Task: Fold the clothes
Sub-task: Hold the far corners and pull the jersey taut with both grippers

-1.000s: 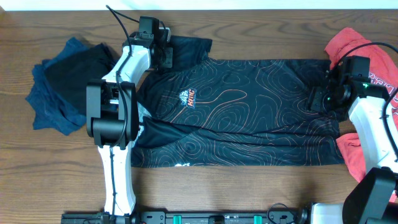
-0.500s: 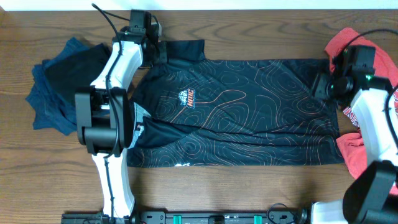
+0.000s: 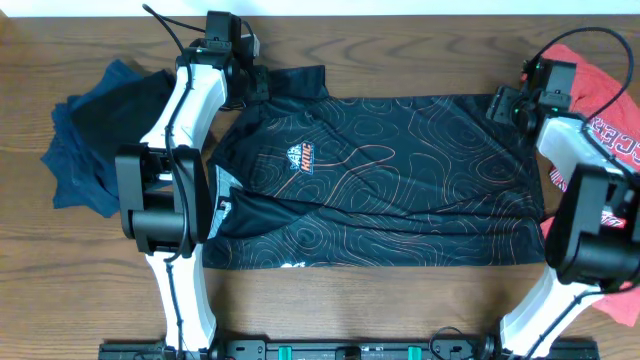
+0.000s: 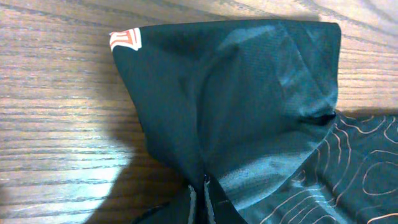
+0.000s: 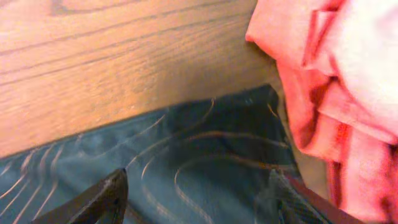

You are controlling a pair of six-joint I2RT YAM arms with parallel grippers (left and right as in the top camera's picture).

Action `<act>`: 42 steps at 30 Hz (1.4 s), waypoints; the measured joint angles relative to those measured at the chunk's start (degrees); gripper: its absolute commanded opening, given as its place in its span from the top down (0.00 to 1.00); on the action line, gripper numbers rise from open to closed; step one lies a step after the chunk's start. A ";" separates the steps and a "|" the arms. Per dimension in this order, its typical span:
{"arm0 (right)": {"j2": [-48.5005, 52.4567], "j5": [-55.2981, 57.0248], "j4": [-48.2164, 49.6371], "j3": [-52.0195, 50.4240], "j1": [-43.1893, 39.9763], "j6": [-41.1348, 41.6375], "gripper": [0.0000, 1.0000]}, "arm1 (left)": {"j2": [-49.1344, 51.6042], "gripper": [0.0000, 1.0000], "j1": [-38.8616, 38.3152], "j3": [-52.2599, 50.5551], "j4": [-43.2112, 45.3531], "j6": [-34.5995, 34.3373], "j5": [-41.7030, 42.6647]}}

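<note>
The black contour-lined polyester sports jersey (image 3: 400, 180) lay flat on the brown wooden table (image 3: 420, 310), with the crumpled red T-shirt (image 3: 600, 100) at its hem end. My outstretched left arm (image 3: 190, 110) had the left gripper (image 4: 200, 199) pinching the jersey's far sleeve. The right gripper (image 5: 199, 180) hovered over the far hem corner, fingers apart.

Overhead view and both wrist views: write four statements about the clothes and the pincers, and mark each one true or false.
1. The black jersey lies spread out on the table with its orange logo facing up. True.
2. The right pincer is clamped on the red T-shirt. False: its fingers stand wide apart at a corner of the jersey, with the red T-shirt beside them.
3. A dark blue garment pile lies off the jersey's left end. True.
4. The left pincer hangs open over the orange logo. False: it is at the jersey's far sleeve, shut on the fabric.
</note>
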 measured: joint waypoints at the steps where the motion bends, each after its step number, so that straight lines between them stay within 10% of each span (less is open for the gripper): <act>1: 1.05 0.28 0.76 0.02 0.00 0.26 0.28 | 0.00 0.94 0.00 0.00 -0.02 0.00 0.04; 30: 7.50 5.73 9.57 2.16 -1.46 1.40 0.28 | 0.00 0.94 0.00 0.00 -1.70 0.00 0.20; 32: 7.52 5.75 9.94 2.16 -1.46 1.40 0.36 | 0.00 0.94 0.00 0.00 -1.70 -0.02 0.20; 36: 7.52 5.57 10.23 2.21 -1.46 1.55 0.93 | 0.00 0.94 0.00 0.00 -1.73 -0.02 0.20; 42: 7.52 5.51 10.27 2.21 -1.46 1.73 0.99 | 0.00 0.94 0.00 0.00 -1.73 -0.02 0.17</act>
